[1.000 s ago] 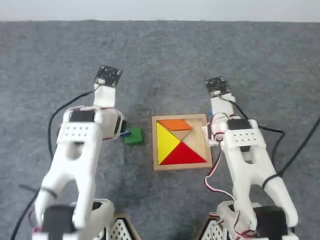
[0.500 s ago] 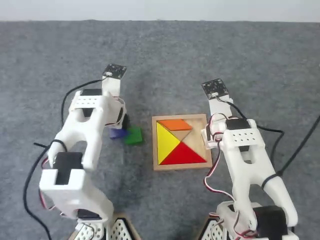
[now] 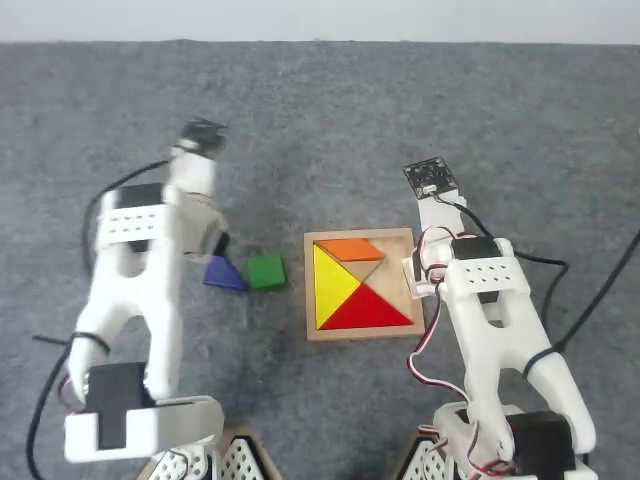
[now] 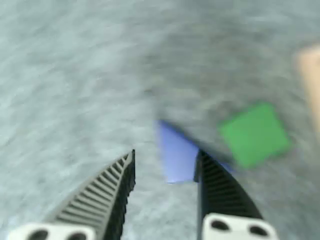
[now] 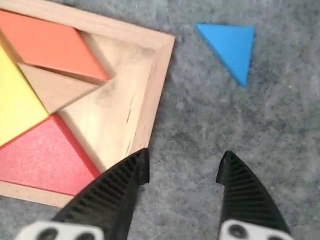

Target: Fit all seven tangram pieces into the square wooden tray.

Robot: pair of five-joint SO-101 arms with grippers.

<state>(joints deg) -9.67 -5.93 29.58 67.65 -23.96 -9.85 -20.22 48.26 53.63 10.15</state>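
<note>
One tray (image 3: 360,334), seven pieces, two arms on grey felt (image 3: 500,120).

Four pieces lie in the tray: an orange parallelogram (image 3: 350,248) along the far edge, a yellow triangle (image 3: 332,285) on the side nearer the left arm (image 3: 140,270), a red triangle (image 3: 370,310) along the near edge, and a tan triangle (image 5: 52,87) between the orange and the red. The part of the tray nearest the right arm (image 3: 490,300) is bare wood.

Three pieces lie on the felt. A green square (image 3: 266,271) and a dark blue triangle (image 3: 222,274) sit just beside each other, between the left arm and the tray. A light blue triangle (image 5: 229,42) lies near the tray's far corner on the right arm's side.

The left gripper (image 4: 165,160) is partly open and points down at the felt. The dark blue triangle lies on the felt below the raised fingers, partly hidden behind one of them. It grips nothing.

The right gripper (image 5: 185,157) is likewise partly open and empty, over bare felt just beside the tray's rim.

Both arms stretch forward from their bases at the near table edge. The left arm bends over the two loose pieces and the right stands alongside the tray.
</note>
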